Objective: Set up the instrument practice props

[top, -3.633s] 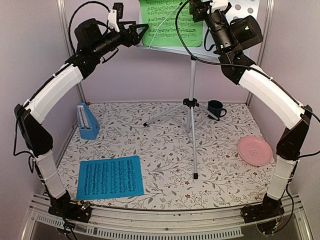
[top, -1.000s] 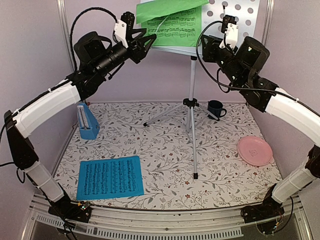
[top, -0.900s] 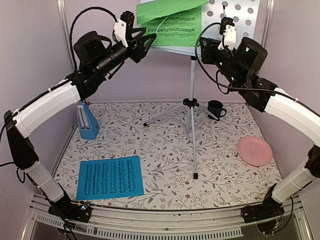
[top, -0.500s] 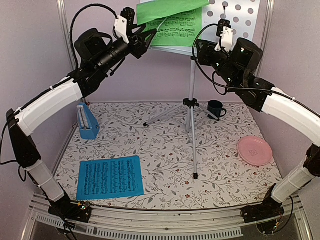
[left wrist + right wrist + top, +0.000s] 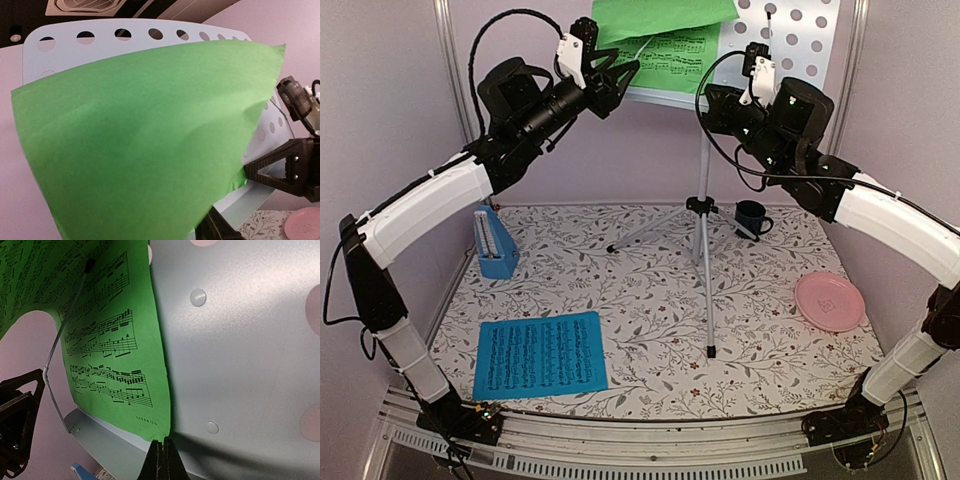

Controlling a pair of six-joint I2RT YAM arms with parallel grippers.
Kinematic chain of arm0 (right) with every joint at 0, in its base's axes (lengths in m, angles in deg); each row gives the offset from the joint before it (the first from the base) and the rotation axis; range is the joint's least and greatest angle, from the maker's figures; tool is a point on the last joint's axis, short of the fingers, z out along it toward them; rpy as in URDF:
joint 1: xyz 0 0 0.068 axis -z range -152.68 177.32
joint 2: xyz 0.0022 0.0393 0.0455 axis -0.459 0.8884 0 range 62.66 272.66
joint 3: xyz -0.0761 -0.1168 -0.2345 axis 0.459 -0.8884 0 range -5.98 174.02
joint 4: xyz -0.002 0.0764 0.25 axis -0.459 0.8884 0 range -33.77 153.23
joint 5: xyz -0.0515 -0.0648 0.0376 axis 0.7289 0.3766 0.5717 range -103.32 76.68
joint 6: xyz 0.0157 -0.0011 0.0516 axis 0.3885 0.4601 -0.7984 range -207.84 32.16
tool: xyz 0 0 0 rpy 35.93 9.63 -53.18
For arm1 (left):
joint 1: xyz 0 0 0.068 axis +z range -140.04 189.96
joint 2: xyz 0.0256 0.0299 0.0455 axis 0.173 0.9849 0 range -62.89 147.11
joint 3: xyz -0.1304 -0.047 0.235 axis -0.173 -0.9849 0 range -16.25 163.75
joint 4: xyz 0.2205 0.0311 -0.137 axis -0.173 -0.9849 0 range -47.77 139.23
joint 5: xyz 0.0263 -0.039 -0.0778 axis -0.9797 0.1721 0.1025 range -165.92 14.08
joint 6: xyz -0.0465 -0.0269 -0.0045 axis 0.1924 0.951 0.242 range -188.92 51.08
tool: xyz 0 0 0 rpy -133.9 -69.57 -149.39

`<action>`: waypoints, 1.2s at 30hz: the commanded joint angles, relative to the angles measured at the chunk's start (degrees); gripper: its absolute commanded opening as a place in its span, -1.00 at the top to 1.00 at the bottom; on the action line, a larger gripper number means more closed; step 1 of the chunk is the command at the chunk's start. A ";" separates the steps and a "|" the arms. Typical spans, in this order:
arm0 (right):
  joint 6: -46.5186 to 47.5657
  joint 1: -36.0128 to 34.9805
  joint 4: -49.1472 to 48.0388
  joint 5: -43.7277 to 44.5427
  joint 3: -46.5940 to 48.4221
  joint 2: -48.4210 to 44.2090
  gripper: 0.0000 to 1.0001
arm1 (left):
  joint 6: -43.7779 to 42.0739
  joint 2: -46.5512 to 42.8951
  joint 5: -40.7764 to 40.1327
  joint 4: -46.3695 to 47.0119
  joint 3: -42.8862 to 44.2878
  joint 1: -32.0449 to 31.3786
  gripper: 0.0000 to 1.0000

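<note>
Our right gripper [image 5: 161,454], shut and seemingly empty, sits just below the lower right corner of the green paper music sheet [image 5: 112,340]. Our left gripper [image 5: 623,85], half open, holds nothing beside its left edge.

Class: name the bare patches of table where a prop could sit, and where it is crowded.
Bare: between the blue sheet and the stand's front leg; between that leg and the pink plate. Crowded: behind, round the other legs and the mug.
</note>
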 commanded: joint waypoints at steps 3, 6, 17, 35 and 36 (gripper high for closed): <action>-0.92 0.07 1.96 0.53 1.08 0.61 1.00 | -0.89 1.40 -0.28 0.82 2.76 -1.01 0.05; -0.87 0.14 2.88 0.41 1.11 0.48 1.00 | -1.14 2.00 -0.16 0.80 3.59 -1.09 0.08; -0.10 0.08 5.70 1.26 1.10 0.04 1.00 | -1.51 1.15 -0.45 2.81 3.69 -1.64 0.07; 31.74 0.25 -6.51 -11.10 3.26 -5.39 -0.41 | 1.01 3.83 2.19 0.84 13.62 -1.71 -0.16; 34.72 0.31 -7.13 -10.88 3.71 -5.00 -0.43 | 1.13 4.05 2.38 0.79 13.95 -1.71 -0.15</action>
